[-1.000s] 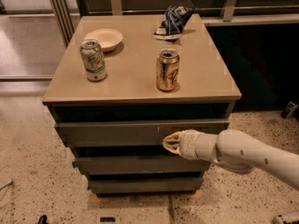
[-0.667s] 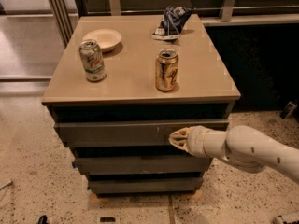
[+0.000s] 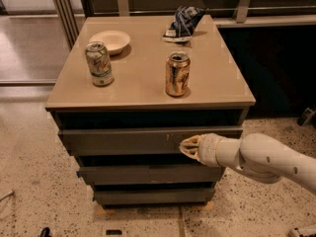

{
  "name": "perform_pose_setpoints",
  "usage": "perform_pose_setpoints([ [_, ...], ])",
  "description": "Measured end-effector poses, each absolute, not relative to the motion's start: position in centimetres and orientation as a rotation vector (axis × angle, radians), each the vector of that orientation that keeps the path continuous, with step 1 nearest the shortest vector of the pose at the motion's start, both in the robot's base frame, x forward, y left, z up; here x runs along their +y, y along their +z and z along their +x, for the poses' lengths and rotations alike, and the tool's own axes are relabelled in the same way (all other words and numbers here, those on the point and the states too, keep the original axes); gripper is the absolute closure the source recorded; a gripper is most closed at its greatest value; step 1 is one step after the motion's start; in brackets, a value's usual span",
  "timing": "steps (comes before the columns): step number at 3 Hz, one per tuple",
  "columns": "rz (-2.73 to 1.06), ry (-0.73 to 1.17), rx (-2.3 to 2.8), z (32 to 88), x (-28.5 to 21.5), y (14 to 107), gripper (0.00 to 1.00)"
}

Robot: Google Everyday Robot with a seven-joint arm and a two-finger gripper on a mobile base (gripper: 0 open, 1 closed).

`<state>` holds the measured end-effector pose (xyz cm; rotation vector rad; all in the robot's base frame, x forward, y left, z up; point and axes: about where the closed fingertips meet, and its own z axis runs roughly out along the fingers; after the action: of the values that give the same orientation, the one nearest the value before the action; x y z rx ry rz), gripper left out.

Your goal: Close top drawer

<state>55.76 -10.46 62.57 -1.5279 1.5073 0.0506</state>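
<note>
Three grey drawer fronts step back one under another, above the speckled floor [image 3: 34, 181]. The lowest drawer [image 3: 148, 196] and the middle drawer [image 3: 148, 174] sit beneath the top drawer [image 3: 118, 141], each narrower and set further in than it. The top drawer is the widest. It stands a little way out, with a dark gap between its upper edge and the tan cabinet top [image 3: 143, 90].

The gripper [image 3: 188, 147] is at the top drawer's front, right of the middle and just right of the pale scratches, and seems to touch the panel. Its fingers are partly open. The white arm [image 3: 266, 158] reaches in from the right of the drawer, near level with the front.

Against a second ago, the tip sits slightly further right along the drawer front, and the arm lies flatter. Since 0.7 s ago it has hardly shifted. The top drawer itself shows no visible change in how far it stands out.

Above and behind the drawer, on the cabinet top, a gold can [image 3: 177, 74] stands upright over the drawer's right half and a green-and-white can [image 3: 99, 63] over its left half. Further back are a pale bowl [image 3: 110, 41] on the left and a crumpled dark blue bag [image 3: 183, 22] on the right. None of them has moved.
</note>
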Motion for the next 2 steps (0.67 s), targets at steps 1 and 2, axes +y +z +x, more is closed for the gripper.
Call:
perform_pose_setpoints([
  [1, -1.528, 0.051, 1.507, 55.76, -10.46, 62.57, 0.5],
  [2, -1.517, 0.136, 1.536, 55.07, -10.59, 63.33, 0.27],
])
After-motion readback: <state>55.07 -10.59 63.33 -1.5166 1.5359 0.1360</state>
